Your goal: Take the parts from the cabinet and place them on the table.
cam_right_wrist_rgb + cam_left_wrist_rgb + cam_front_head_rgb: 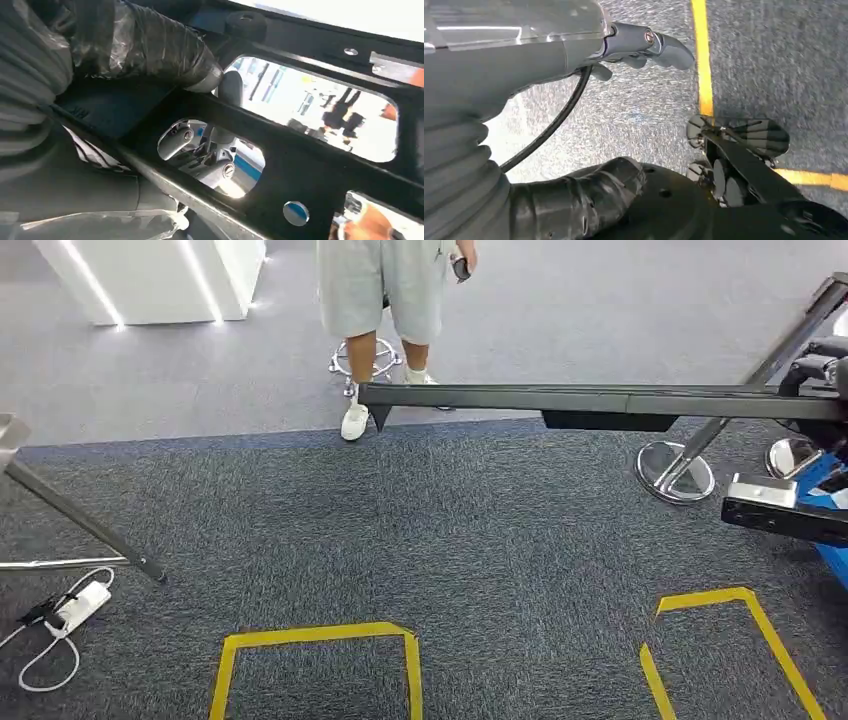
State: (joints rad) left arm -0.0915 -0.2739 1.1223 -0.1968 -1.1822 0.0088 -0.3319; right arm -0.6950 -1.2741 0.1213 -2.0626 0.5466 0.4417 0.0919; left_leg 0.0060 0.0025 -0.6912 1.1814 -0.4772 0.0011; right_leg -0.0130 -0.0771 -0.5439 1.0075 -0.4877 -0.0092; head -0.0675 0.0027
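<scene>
The long flat black metal part (600, 400), a frame with cut-out windows and round holes, lies level across the head view, well above the dark grey carpet (450, 540), its free end pointing toward the person in grey shorts and white shoes (385, 300) who stands beyond that end. The right hand (200, 145) grips the part: in the right wrist view its fingers (220, 167) wrap a black bar of the frame and show through one cut-out, a hold that seems meant to keep the long piece flat while it is carried. The left hand (644, 47) hangs over the carpet beside a strip of yellow floor tape (703, 65), its fingers curled in with nothing in them. Below the part, yellow tape rectangles (315, 660) mark the carpet, probably standing spots. The part is still held away from the table at the left edge, so the placing is not yet done.
</scene>
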